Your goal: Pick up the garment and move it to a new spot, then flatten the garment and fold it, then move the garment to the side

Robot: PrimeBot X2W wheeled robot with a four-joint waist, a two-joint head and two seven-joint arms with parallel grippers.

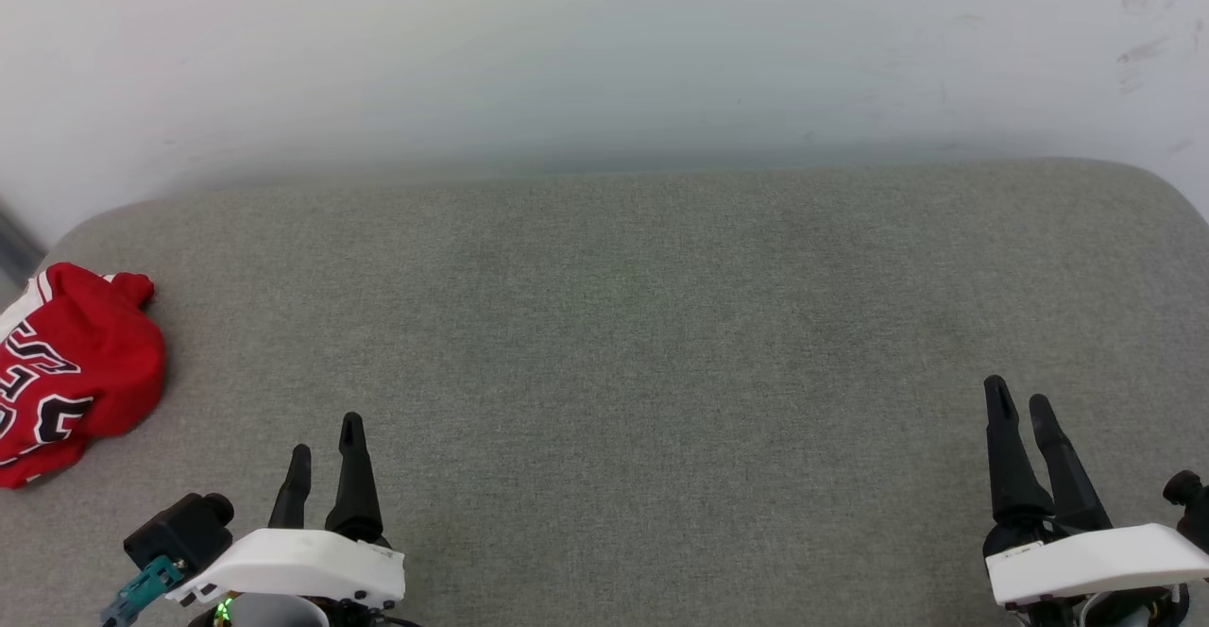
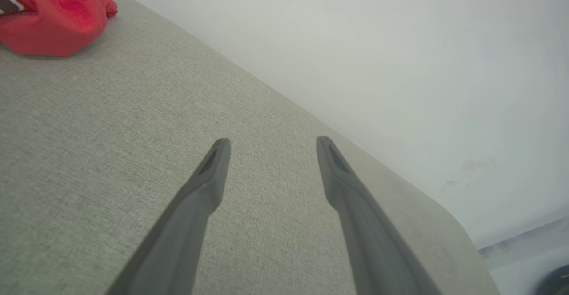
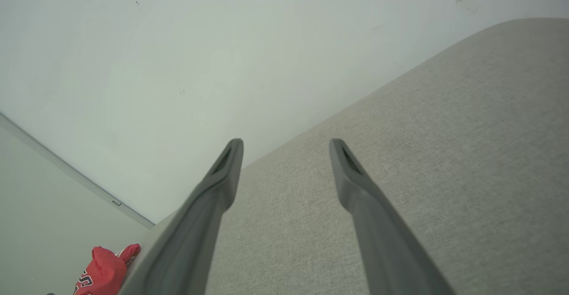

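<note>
- Progress: the crumpled red fabric jersey with black, white-outlined lettering (image 1: pixel 76 372) lies bunched in a heap. Judged from this, no step is done yet: picking up, moving, flattening, folding and setting aside all remain.
- Task's thing: the jersey rests at the left end of the flat grey fabric-covered surface (image 1: pixel 623 344), partly cut off by the head view's left edge.
- Left hand (image 1: pixel 327 436): fingers spread and empty, near the jersey, to its right and closer to the robot, not touching it.
- Right hand (image 1: pixel 1018 395): fingers spread and empty, well apart from the jersey, far to its right.
- The left hand appears the better placed to reach the jersey.
</note>
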